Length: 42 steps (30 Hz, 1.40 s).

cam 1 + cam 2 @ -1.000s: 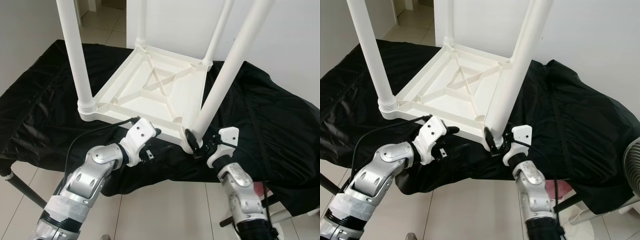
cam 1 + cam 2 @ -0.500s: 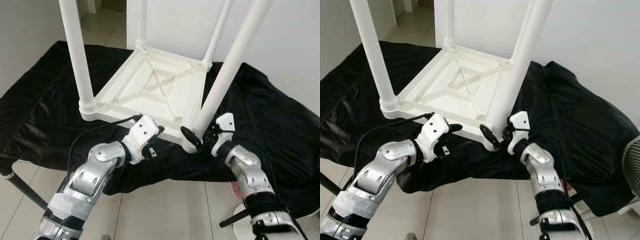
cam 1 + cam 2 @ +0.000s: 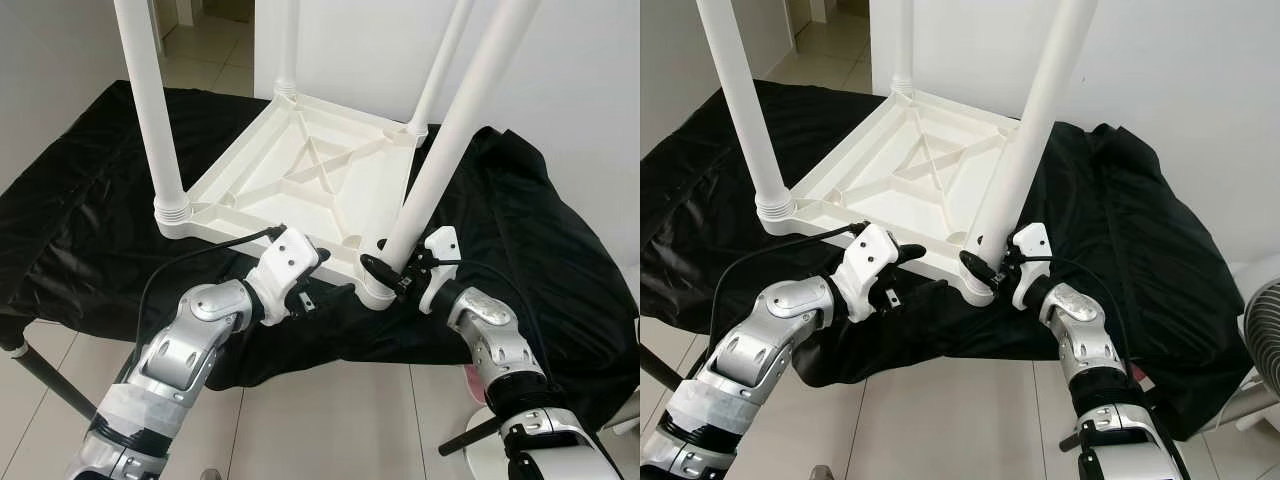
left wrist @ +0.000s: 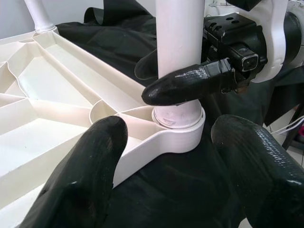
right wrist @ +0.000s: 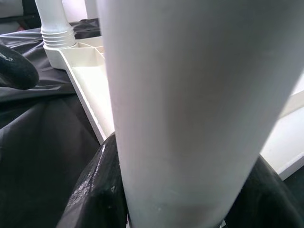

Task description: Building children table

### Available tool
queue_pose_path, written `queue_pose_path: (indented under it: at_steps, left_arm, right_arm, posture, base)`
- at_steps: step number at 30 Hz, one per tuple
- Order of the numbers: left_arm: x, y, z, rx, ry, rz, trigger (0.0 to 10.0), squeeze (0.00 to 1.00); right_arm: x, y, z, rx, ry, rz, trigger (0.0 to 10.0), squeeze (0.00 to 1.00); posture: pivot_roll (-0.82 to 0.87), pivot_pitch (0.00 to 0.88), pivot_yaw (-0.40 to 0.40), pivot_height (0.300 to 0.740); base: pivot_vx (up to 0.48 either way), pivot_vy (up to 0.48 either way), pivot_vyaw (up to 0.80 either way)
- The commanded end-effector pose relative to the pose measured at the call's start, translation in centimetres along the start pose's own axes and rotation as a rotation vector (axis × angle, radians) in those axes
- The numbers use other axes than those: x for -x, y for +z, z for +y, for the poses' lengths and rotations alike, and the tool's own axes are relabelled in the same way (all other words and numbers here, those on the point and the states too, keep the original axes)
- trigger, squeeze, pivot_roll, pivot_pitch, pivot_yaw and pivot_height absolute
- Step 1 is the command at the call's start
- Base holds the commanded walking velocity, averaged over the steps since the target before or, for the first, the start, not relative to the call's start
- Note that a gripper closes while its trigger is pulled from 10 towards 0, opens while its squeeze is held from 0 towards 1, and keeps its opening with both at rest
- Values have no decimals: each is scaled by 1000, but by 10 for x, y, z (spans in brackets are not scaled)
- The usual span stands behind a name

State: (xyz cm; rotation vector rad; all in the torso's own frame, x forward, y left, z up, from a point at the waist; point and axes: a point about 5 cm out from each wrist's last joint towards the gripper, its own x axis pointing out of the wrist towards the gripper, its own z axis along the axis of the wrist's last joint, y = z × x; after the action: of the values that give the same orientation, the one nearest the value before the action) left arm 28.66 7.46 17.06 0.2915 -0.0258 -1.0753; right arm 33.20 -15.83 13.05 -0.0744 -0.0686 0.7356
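Standing inverted — tabletop, four legs — right pincer gripping one.

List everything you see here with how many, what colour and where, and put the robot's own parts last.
Table top: one, white, upside down on the black cloth, ribbed underside up.
Table legs: four, white, standing up from the top's corners.
Black cloth: one, draped over the work surface under the table top.
Floor tiles: pale, below the near edge of the cloth.
Fan: one, pale, on the floor at the robot's right.
Left tool: one, black fingers open, at the top's near edge.
Right tool: one, black fingers closed around the near-right leg just above its socket.
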Motion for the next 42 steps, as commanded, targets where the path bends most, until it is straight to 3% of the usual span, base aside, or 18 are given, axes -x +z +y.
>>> queue_pose_path:
  at_steps: [1,2,3,4,8,12,14,15,25,28,30,35,36,37,42]
  left_arm:
    - [0,-2,-2,0,17,9,10000,0]
    - [0,-2,-2,0,17,9,10000,0]
    - [-1,-2,-2,3,15,10,10000,0]
    - [-1,-3,-2,5,13,13,10000,0]
    - [-1,-4,-2,7,11,15,10000,0]
    - [0,-5,-4,11,6,19,10000,0]
    - [0,-5,-4,11,6,19,10000,0]
    - [0,-7,-5,17,1,23,10000,0]
    - [-1,-12,-13,29,-28,36,10000,0]
    - [-1,-12,-13,28,-28,36,10000,0]
    - [-1,-12,-14,24,-37,36,10000,0]
    - [0,-12,-15,21,-44,37,10000,0]
    - [0,-12,-16,20,-49,39,10000,0]
    - [-1,-12,-16,20,-54,39,10000,0]
    - [-2,-12,-17,15,-59,38,10000,0]
  right_arm:
    - [5,-10,0,-17,7,33,0,0]
    - [5,-10,0,-17,7,33,0,0]
    - [6,-10,-2,-20,-14,25,2863,0]
    - [7,-10,-2,-30,-33,12,10000,0]
    - [7,-9,-1,-37,-50,0,10000,0]
    - [8,-6,-1,-31,-179,-26,10000,0]
    - [8,-6,-1,-31,-179,-26,10000,0]
    - [11,-5,-4,-28,-287,-22,10000,0]
    - [19,-6,2,-84,-549,-25,10000,0]
    - [20,-7,9,-109,-594,-32,10000,0]
    - [18,-7,25,-149,-691,-43,10000,0]
    - [15,-7,34,-165,-742,-50,10000,0]
    - [11,-6,44,-175,-787,-47,10000,0]
    - [7,-3,51,-166,-775,-54,10000,0]
    - [5,-1,55,-153,-748,-43,10000,0]
  posture:
    - [49,36,-112,740]
    - [49,36,-112,740]
    - [49,37,-111,740]
    - [48,38,-108,740]
    - [47,38,-107,740]
    - [48,34,-104,740]
    - [48,34,-104,740]
    - [47,34,-103,740]
    - [47,32,-109,740]
    - [47,32,-109,740]
    - [50,34,-113,740]
    - [56,34,-121,740]
    - [56,33,-119,740]
    - [54,28,-116,740]
    - [59,25,-116,740]
  base:
    - [0,0,0]
    - [0,0,0]
    - [0,0,0]
    - [0,0,0]
    - [0,0,0]
    - [0,0,0]
    - [0,0,0]
    - [0,0,0]
    - [0,0,0]
    - [0,0,0]
    - [0,0,0]
    - [0,0,0]
    - [0,0,0]
    - [0,0,0]
    - [0,0,0]
